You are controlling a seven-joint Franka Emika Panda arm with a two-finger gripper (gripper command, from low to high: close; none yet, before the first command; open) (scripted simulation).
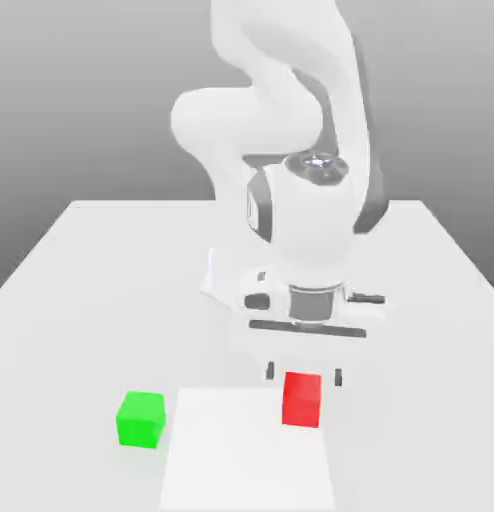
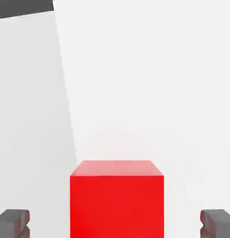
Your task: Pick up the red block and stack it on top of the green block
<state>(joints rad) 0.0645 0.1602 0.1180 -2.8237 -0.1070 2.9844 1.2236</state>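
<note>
Here the pincer gapes wide — fingers flanking the red block; touching nothing.

the exterior view stands off the arm, raised, and looks down and across the flat white table toward the front of the white robot arm, with a grey backdrop behind. it takes in most of the tabletop from well back. the hand view rides on the hand and looks down along the dark grey fingertips from close above the table. both views share the small bright red matte cube and the white surface around it.
</note>
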